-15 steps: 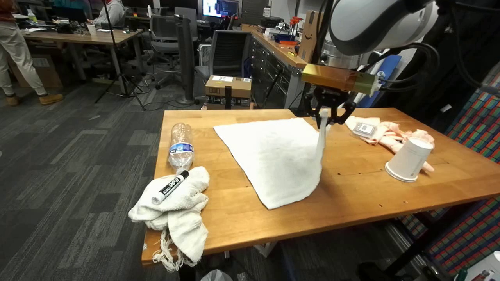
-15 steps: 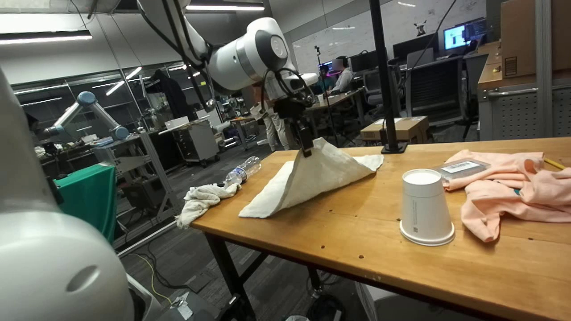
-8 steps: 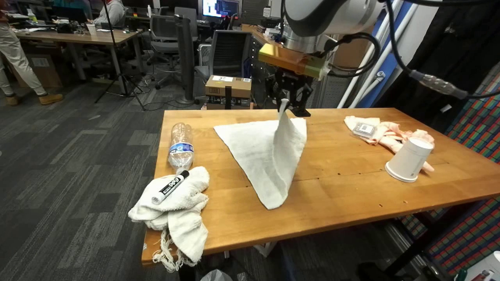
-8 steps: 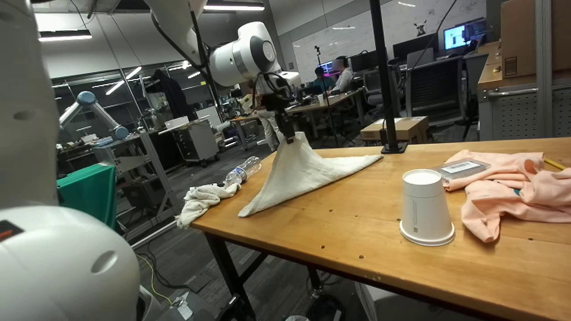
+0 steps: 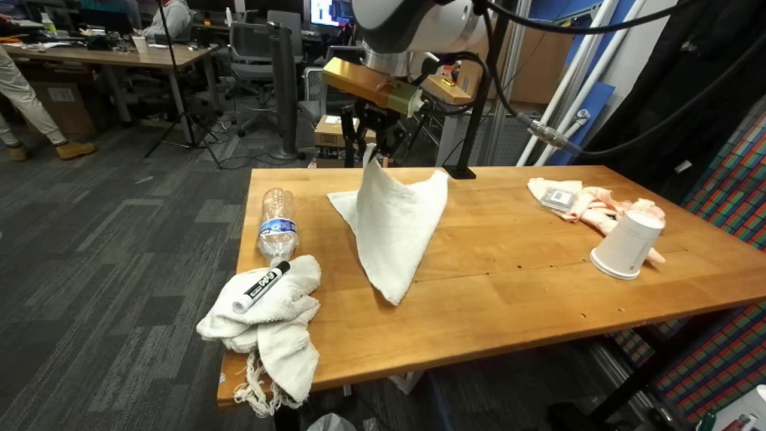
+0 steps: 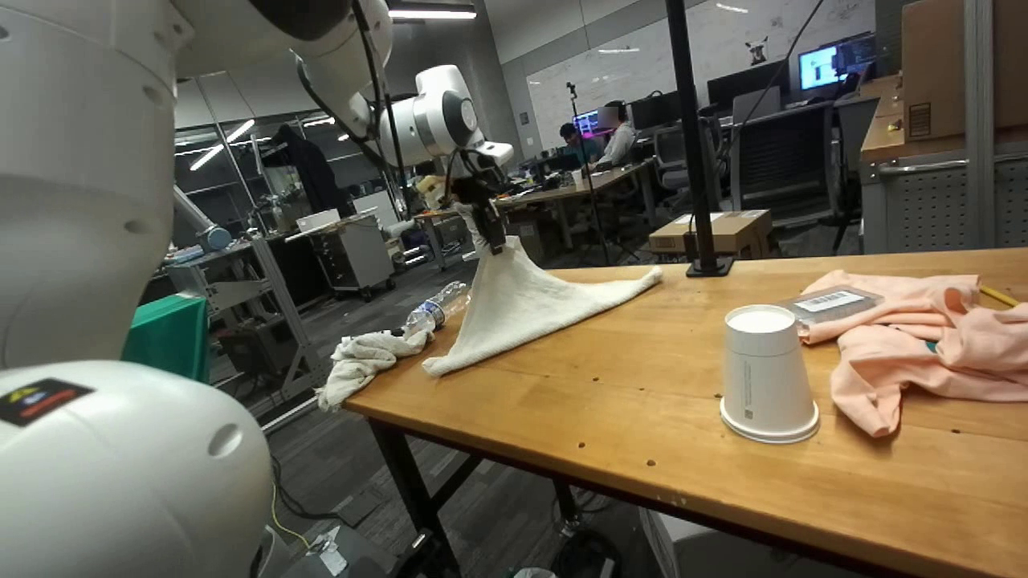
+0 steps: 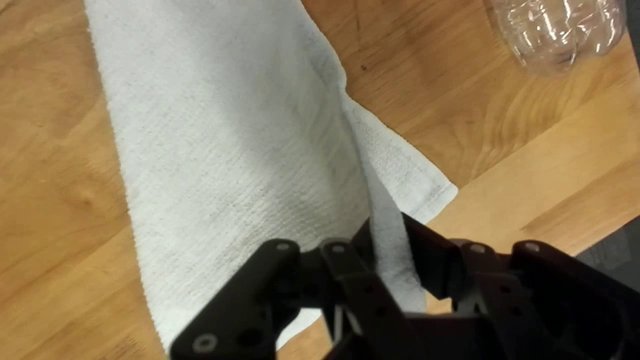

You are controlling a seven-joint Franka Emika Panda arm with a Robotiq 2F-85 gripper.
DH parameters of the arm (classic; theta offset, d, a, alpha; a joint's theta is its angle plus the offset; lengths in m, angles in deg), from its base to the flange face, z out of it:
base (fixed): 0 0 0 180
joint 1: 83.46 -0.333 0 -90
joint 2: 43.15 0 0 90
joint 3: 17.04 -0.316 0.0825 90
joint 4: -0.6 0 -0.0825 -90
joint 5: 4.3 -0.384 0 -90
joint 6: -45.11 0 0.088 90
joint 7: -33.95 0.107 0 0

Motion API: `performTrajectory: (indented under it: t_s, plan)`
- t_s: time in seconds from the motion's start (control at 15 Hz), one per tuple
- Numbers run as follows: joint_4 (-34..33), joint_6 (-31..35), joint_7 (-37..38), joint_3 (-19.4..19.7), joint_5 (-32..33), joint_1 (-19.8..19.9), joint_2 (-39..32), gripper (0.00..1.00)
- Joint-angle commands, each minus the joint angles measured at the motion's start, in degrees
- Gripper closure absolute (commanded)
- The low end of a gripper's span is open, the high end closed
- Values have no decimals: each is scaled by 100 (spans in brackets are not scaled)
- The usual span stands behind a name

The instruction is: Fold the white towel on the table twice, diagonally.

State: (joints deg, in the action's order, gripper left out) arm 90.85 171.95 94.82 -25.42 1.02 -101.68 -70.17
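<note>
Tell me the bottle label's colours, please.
The label is blue and white, showing best in an exterior view.

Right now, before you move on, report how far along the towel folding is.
Done: the gripper is shut on a corner of the white towel, raised above the table.
In hand: what looks like the first diagonal fold; in the wrist view, another corner lies flat, showing past the raised cloth.
Left: probably laying the held corner down, releasing it, then the second diagonal fold, since the towel stands tented.
</note>
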Motion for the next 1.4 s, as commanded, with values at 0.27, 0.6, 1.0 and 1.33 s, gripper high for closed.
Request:
performTrajectory:
  t_s: [0.27,0.6,1.0,1.33]
  plan:
    - [-1327,-540,-46,160,-117,-382,-1175,58]
    - [-1478,-553,-29,143,-211,-450,-1242,20]
    - [-899,-239,-73,249,-134,-408,-737,0]
    - [-377,-252,-363,583,364,-336,-263,0]
